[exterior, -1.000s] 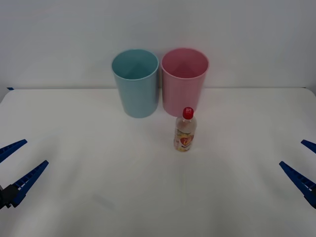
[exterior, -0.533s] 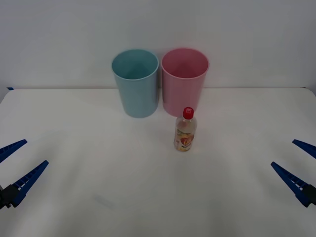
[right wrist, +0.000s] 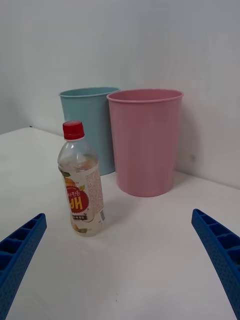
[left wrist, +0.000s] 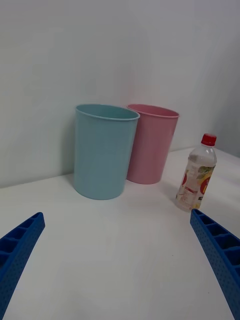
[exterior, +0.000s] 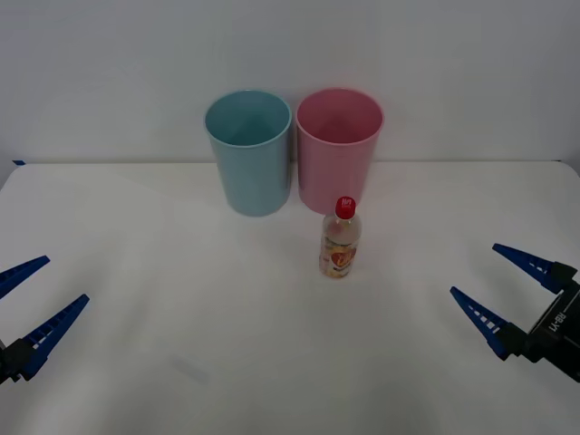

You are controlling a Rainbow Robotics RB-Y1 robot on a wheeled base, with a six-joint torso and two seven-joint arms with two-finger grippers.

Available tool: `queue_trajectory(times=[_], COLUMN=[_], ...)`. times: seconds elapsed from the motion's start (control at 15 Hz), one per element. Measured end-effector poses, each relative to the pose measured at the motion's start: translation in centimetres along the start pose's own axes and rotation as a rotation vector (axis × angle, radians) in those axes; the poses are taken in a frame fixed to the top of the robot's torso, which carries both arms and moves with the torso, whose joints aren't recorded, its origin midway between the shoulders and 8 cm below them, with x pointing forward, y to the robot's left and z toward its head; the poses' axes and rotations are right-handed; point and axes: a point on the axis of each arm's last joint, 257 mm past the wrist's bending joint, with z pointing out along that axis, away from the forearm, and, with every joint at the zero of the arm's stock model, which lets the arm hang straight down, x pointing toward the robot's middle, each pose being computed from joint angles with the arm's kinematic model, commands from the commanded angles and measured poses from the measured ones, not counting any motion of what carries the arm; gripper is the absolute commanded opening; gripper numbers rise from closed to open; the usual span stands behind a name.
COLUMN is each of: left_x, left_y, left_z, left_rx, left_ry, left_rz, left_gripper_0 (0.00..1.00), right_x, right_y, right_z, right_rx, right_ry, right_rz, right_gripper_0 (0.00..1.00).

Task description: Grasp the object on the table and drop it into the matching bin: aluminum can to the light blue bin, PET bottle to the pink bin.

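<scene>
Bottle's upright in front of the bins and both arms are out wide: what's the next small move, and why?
Probably ease the right tool, open at the table's right side, leftward toward the small clear plastic bottle with the red cap. It stands upright, apart from the tall pink plastic bin behind it, nearer this arm than the left tool.

Korean red-disc lettering was seen on the small clear plastic bottle's yellow-orange-red label [right wrist: 84, 197]; a large "배" (pear) could be read.
</scene>
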Motion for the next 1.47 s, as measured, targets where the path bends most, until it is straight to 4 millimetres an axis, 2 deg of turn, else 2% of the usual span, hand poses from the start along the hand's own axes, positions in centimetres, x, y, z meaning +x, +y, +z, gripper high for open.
queue_trajectory(times=[0.47, 0.8, 1.13, 1.47], left_x=[0.0, 0.0, 0.0, 0.0], left_y=[0.0, 0.0, 0.0, 0.0], left_z=[0.0, 0.0, 0.0, 0.0], left_rx=[0.0, 0.0, 0.0, 0.0], left_ry=[0.0, 0.0, 0.0, 0.0], left_rz=[0.0, 0.0, 0.0, 0.0], left_gripper_0=[1.0, 1.0, 1.0, 1.0], right_x=[3.3, 5.0, 6.3, 7.5], right_y=[0.8, 2.3, 3.3, 4.1], right_z=[5.1, 8.9, 11.3, 14.7], right_rx=[-0.034, -0.026, -0.028, -0.045], right_ry=[0.02, 0.05, 0.076, 0.087], right_rz=[0.04, 0.039, 0.027, 0.017], right_gripper_0=[1.0, 1.0, 1.0, 1.0])
